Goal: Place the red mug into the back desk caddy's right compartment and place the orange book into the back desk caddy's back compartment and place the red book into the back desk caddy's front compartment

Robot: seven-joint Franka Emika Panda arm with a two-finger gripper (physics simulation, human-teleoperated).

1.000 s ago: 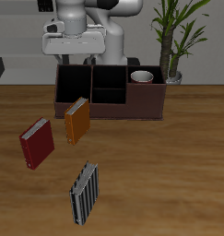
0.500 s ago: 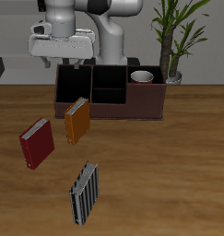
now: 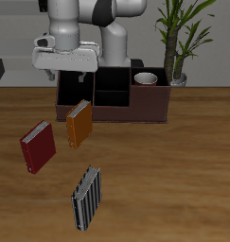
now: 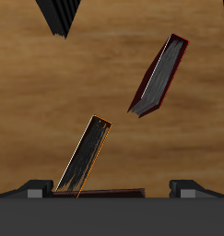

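Mug (image 3: 145, 78) stage looks done: red mug sits inside the back desk caddy (image 3: 112, 97), in its right compartment (image 3: 149, 96), upper right-centre of the exterior frame, white interior showing, upright. Two book steps left.

Orange book (image 3: 79, 124) stands upright on the worktop (image 3: 173, 180), centre-left of frame, just in front of the caddy's left end, not in any compartment. Thin, plain orange cover, pale page edges; the wrist view (image 4: 84, 157) shows it standing upright. Red book (image 3: 38, 146) is further toward the lower left, also standing upright on the worktop, dark red cover, pale pages, apart from the orange one. Grey-and-black striped book (image 3: 86, 198) stands lower centre, not part of the task.

End effector (image 3: 74, 79) hangs above the caddy's left end, upper left-centre, over the orange book's area; empty, fingers spread wide, nothing between them. Judgement: roughly a third complete, orange book likely next.
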